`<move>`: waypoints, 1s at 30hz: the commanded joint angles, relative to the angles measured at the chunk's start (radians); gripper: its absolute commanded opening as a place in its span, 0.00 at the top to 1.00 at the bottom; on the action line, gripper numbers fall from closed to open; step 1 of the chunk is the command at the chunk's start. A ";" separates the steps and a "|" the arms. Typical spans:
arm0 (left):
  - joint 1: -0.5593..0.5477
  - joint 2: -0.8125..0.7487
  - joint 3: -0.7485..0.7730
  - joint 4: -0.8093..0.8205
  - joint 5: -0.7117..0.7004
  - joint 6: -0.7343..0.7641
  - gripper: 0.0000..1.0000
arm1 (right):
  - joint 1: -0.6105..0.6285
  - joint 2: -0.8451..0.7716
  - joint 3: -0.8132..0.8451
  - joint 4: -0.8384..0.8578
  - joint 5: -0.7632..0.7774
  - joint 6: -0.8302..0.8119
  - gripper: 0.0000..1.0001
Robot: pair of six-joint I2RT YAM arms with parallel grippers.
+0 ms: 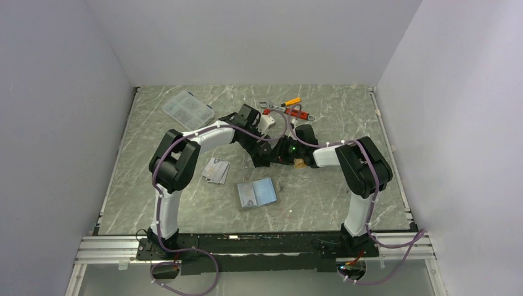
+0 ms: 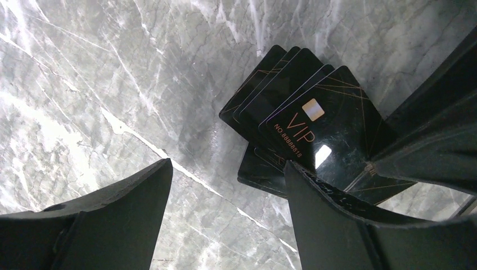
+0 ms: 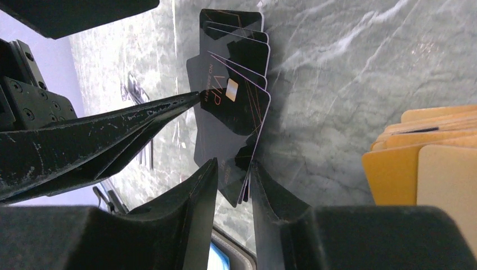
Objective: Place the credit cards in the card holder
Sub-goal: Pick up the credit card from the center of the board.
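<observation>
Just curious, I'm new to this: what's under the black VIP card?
More black cards, fanned so only edges and corners peek out past the VIP card. Their faces are covered, so their printing and exact count stay hidden.

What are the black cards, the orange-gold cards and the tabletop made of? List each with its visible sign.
Black cards: likely glossy plastic; they mirror light. Orange-gold cards: probably matte plastic, no glare. Tabletop: marble-look grey veining, possibly a printed laminate.

black cards [image 2: 298, 121], top one: "VIP" in orange capitals
beneath it: "NO" and a row of digits, mostly eights
right wrist view: same "VIP", sideways, partly covered
</observation>
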 commanded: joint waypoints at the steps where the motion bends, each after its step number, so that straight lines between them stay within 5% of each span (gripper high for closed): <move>1: -0.023 0.017 0.013 -0.011 0.001 -0.006 0.21 | 0.008 0.005 -0.045 -0.148 0.035 -0.020 0.68; 19: -0.002 -0.154 -0.072 -0.060 0.186 -0.010 0.17 | 0.000 0.000 0.039 -0.278 0.119 -0.073 0.68; 30: -0.065 -0.119 -0.163 0.046 -0.004 0.055 0.18 | -0.009 -0.006 0.039 -0.279 0.127 -0.060 0.68</move>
